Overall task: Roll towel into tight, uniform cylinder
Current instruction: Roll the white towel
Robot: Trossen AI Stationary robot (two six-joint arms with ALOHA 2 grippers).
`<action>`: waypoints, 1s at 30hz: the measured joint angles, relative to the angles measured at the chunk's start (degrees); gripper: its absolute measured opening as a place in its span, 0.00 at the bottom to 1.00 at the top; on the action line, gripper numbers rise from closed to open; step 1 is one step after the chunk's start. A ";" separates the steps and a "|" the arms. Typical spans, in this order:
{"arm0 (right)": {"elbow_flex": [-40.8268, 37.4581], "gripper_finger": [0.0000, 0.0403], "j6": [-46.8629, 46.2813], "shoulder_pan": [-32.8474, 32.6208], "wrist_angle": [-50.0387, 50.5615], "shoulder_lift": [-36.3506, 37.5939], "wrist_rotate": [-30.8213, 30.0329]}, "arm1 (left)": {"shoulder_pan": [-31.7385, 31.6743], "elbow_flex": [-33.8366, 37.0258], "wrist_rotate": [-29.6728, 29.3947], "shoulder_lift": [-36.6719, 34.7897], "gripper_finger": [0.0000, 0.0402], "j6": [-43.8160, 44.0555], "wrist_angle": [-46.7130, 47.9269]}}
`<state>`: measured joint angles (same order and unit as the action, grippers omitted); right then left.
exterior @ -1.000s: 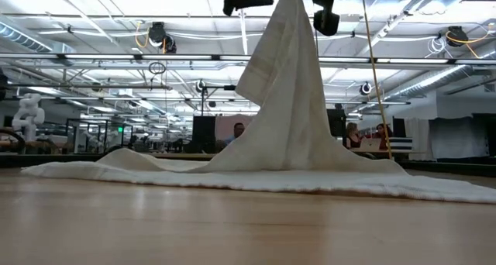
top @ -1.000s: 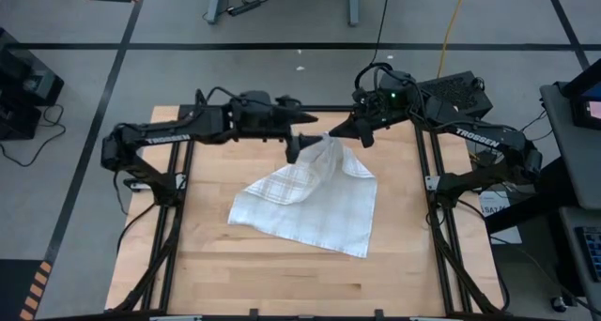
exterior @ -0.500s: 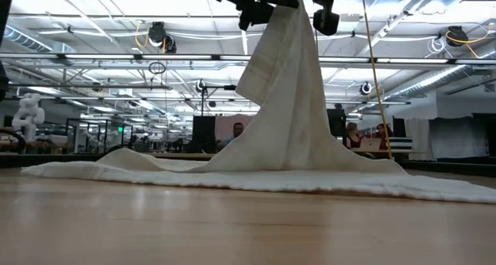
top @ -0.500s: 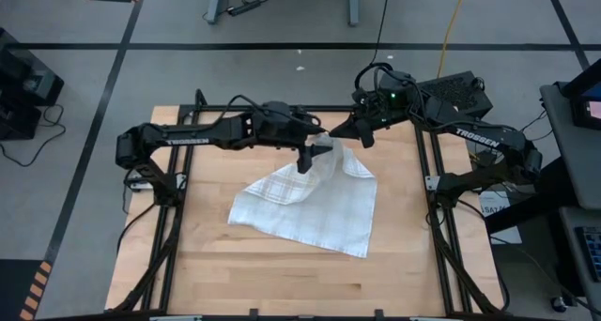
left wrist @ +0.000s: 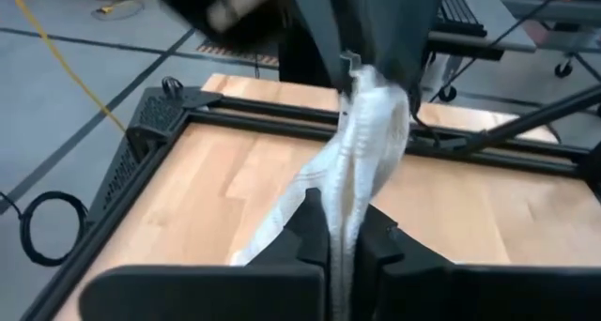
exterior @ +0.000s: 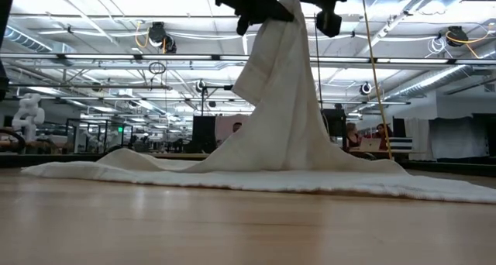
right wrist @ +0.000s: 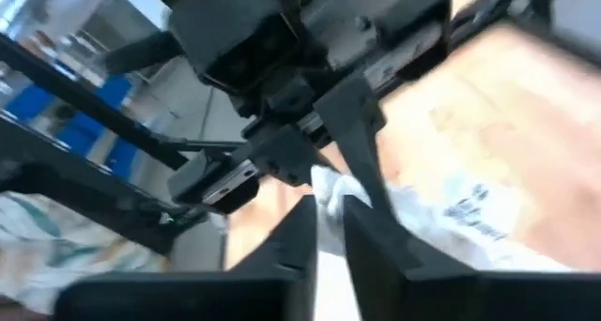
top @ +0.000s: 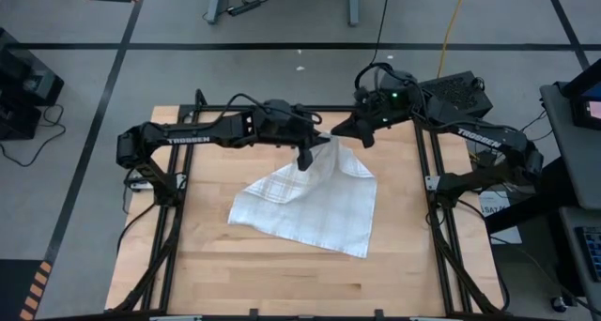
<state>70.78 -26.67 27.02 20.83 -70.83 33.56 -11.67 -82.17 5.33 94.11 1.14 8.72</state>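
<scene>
- Since a second ago, left gripper has reached in and clenched on the thin white checked cloth towel, cloth pinched between its fingers.
- Right gripper holds the raised corner above; whether its fingers grip or release, cannot tell. Likely a handover.

Work surface: a light wooden table top of butcher-block planks, bordered by a black metal frame whose rails run along the left, right and far edges. The wood shows visible plank seams (grain running left to right) and carries no marks that can be made out.

Lying directly on it: one white towel with a faint checked grid, placed around the centre, slightly toward the far side. Most of the cloth rests flat and spread in a rough diamond, one corner pointing toward the near right. Its far corner is lifted off the wood into a peak; the low view shows the remainder draped thinly along the surface.
</scene>
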 joint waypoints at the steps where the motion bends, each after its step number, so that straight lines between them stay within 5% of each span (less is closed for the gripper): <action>1: 0.01 0.17 1.72 0.26 0.82 0.98 -1.07 | -0.07 0.00 0.23 0.00 0.02 -0.03 0.22; 8: 0.09 0.40 7.24 1.81 10.70 6.77 -4.22 | -0.20 0.00 3.04 0.00 0.02 -1.75 0.57; 18: 0.09 0.42 10.53 -4.70 7.42 3.79 -9.13 | -0.53 0.00 6.60 -0.09 0.04 -6.18 -2.10; 23: 0.04 0.37 11.11 -6.11 7.37 2.07 -11.49 | -0.62 0.00 6.90 -0.09 0.04 -6.16 -2.10; 30: 0.07 0.16 11.30 -6.13 7.08 1.64 -12.64 | -0.62 0.00 6.94 -0.09 0.05 -6.11 -1.96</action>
<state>70.85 -15.37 20.88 27.91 -69.19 20.91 -12.29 -82.17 12.27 94.02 -4.97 6.76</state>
